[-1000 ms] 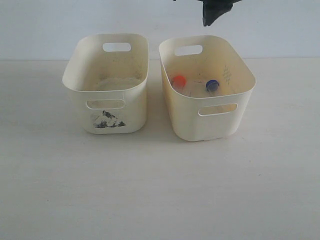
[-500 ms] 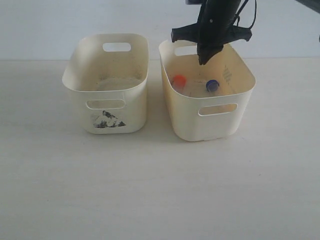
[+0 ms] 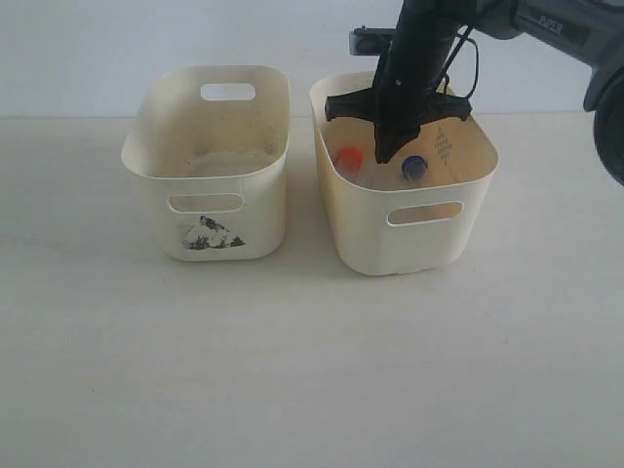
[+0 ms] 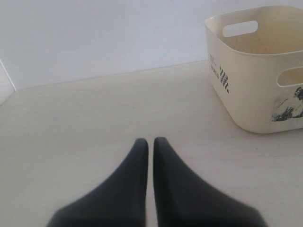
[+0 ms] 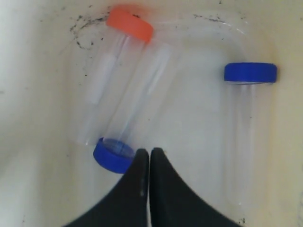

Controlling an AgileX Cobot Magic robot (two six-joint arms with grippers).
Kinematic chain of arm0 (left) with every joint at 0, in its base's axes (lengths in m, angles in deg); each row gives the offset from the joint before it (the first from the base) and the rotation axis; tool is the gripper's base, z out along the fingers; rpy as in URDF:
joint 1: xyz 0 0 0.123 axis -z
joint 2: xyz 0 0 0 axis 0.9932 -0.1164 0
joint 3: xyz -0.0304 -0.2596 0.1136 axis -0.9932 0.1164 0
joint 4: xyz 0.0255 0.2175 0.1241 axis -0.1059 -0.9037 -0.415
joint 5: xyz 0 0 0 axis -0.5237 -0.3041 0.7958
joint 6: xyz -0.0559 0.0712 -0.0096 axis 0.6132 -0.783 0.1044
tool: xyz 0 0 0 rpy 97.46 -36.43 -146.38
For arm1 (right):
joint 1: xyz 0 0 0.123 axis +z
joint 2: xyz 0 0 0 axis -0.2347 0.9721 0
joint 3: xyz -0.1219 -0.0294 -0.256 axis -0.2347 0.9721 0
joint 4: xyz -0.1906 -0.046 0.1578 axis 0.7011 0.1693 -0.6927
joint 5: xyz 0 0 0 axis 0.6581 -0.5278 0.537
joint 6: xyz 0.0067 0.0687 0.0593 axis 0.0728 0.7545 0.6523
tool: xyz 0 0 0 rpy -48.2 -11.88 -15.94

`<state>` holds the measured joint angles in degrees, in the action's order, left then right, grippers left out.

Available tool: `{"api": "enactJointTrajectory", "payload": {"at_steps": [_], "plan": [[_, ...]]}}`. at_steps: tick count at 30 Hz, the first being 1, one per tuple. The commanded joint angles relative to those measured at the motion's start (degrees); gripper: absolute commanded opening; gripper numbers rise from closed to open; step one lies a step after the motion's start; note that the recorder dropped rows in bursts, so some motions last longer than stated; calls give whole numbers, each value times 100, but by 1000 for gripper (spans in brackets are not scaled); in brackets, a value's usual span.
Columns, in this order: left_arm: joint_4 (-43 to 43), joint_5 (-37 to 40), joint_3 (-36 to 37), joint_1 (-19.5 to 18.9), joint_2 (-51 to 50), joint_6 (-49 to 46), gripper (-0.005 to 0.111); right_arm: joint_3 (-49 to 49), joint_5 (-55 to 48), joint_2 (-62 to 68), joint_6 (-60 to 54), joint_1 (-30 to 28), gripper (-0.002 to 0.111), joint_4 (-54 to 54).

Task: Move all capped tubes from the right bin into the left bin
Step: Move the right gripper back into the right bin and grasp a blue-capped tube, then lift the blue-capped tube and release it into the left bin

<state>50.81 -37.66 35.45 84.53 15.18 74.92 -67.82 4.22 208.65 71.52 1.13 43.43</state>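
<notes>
Exterior view has two cream bins side by side on the tabletop (image 3: 292, 370), with a narrow gap between their rims. The left bin (image 3: 263, 219) carries a black mark on its front. The right arm reaches down from above into the right bin (image 3: 370, 234). Its right fingers (image 3: 385, 146) are inside the opening, between an orange cap (image 3: 348, 157) and a blue cap (image 3: 414, 167). Bare tabletop spreads wide in front of both bins and out to either side.

Right wrist view shows three tubes lying on the right bin's floor. An orange-capped tube (image 5: 102, 90) and a blue-capped tube (image 5: 139, 94) lie touching, caps at opposite ends, close to one wall. A second blue-capped tube (image 5: 241, 132) lies apart by the far wall, with a bare strip of floor between. The right fingers are pressed together and hold nothing. Their tips appear just beside the paired tube's blue cap, but they are still well above it.

Left wrist view shows the left fingers (image 4: 139, 161) pressed together and empty over bare tabletop, well apart from the left bin.
</notes>
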Motion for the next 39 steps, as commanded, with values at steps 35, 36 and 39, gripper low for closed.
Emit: {"api": "enactJointTrajectory", "payload": {"at_steps": [35, 36, 39], "plan": [[6, -54, -23, -6, 11, 66, 4, -9, -3, 855, 958, -32, 33, -742], [6, -54, -23, -6, 11, 66, 4, -9, -3, 827, 897, -32, 25, -742], [6, -54, -23, -6, 11, 66, 4, -9, -3, 697, 685, -32, 0, -768]]}}
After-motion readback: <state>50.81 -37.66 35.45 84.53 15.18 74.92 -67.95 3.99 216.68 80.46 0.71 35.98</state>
